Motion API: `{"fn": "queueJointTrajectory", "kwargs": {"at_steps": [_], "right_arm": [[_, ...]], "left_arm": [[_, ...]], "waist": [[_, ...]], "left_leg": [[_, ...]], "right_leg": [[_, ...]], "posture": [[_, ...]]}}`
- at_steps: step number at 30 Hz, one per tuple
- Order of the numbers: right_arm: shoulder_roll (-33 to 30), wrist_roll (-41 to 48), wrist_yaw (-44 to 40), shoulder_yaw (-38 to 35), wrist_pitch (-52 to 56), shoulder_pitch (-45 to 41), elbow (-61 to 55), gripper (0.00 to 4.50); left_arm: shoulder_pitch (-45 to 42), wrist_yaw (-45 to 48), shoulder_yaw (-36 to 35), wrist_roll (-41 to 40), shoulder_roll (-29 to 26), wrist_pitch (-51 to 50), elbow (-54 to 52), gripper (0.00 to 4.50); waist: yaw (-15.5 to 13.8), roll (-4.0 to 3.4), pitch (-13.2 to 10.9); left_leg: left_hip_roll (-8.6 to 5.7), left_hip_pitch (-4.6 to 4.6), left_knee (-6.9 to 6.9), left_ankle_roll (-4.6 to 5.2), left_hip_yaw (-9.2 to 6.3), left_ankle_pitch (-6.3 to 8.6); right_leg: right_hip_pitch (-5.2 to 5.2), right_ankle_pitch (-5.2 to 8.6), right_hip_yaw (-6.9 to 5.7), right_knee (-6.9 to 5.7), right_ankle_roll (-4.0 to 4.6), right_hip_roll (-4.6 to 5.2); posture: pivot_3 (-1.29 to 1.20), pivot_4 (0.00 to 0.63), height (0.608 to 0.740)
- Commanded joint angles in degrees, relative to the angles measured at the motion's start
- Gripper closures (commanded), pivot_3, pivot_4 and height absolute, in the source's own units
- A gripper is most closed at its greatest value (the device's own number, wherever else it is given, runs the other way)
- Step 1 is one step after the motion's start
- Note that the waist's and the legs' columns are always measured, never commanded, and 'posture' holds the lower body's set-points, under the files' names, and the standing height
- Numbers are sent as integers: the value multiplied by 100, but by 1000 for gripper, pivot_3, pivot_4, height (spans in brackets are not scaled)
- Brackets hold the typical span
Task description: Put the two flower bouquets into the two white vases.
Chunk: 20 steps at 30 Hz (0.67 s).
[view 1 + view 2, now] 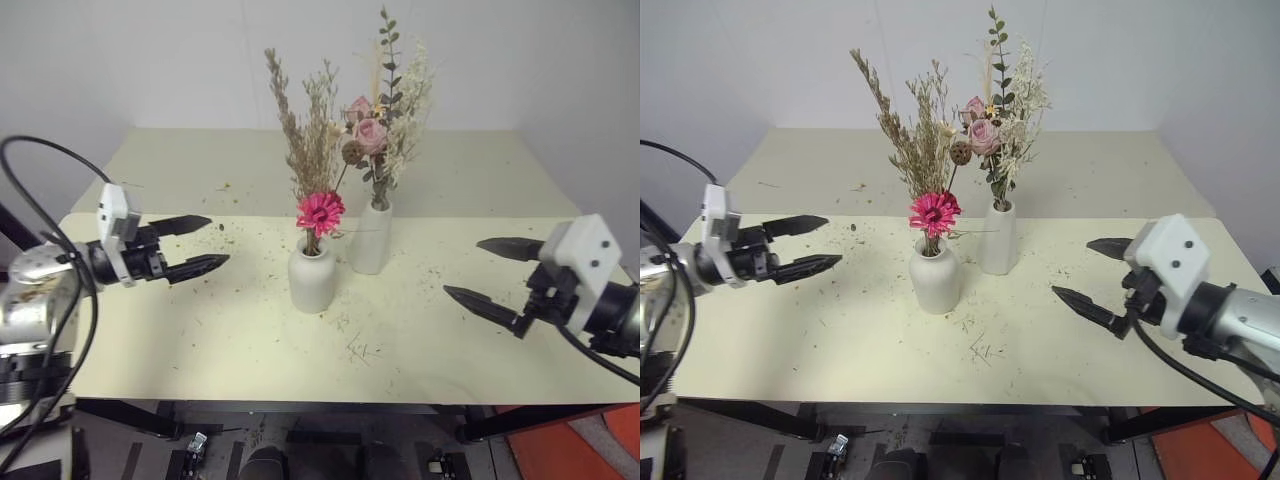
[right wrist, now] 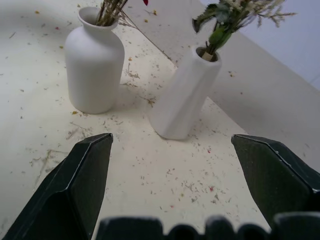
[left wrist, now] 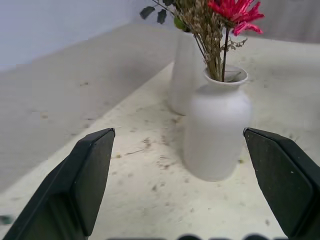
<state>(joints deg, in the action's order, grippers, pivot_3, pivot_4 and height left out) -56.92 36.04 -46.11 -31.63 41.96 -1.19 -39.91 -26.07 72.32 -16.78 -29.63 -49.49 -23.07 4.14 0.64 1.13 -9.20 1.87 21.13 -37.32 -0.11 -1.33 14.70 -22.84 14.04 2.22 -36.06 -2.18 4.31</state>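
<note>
- Dried grass bouquet (image 1: 312, 150) stands in the short vase (image 1: 312, 276); rose bouquet (image 1: 385, 110) in the tall vase (image 1: 371, 238).
- Left gripper (image 1: 205, 244) and right gripper (image 1: 488, 272) hover apart, empty.

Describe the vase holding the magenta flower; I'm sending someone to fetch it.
On the cream table two white vases stand side by side near the middle. Take the short vase nearer the robot: rounded with a narrow neck, while the tall vase is slim.
</note>
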Motion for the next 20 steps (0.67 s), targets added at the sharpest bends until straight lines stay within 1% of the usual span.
{"fn": "queueJointTrajectory", "kwargs": {"at_steps": [1, 4, 6, 9, 12, 16, 20], "right_arm": [[-161, -113, -233, -350, -299, -9, 168, 0], [-137, -29, -233, -212, -310, -137, 191, 0], [-135, -154, -122, 21, -285, -119, 88, 0], [-95, -149, 42, 132, -169, -123, -46, 0], [-74, -116, 73, -104, -118, 4, -126, 0], [-44, -132, -66, -435, -184, 335, -119, 0], [-111, -34, -21, -514, -22, 436, -146, 0]], "left_arm": [[131, 40, -230, -196, -283, -119, -320, 27], [155, 46, -209, -183, -403, -79, -325, 27], [115, -120, -183, -203, -313, -105, -243, 27], [233, -233, -226, -267, -236, -126, -236, 27], [408, -240, -287, -342, -228, -85, -326, 27], [396, -399, -271, -305, -220, -27, -384, 27], [255, 135, -228, -615, -527, -246, -501, 27]], "waist": [[10, 0, 0], [24, 0, 0], [31, 0, 0], [22, 0, 0], [25, 0, 0], [-9, 1, 0], [5, 2, 0]], "left_leg": [[0, -1, 0, 0, 0, 0], [3, -2, 1, 0, 0, 0], [3, -2, 2, 0, 1, 0], [3, -1, 3, 0, 1, 0], [2, 4, 4, 0, 3, 0], [2, 5, 4, 0, 2, 0], [2, 2, 3, 0, 3, 0]], "right_leg": [[0, 0, 0, -1, 0, 0], [-1, 1, 0, -2, 1, -4], [-2, 1, 2, -2, 1, -4], [-2, 1, 2, -2, 1, -4], [-9, 1, 4, -2, 2, -3], [-7, 1, 2, 2, 2, -3], [-4, 1, 2, 0, 2, -1]], "posture": [[0, 150, 740], [0, 150, 740], [0, 150, 740], [0, 150, 740], [0, 150, 740], [0, 150, 740], [0, 150, 740]]}}
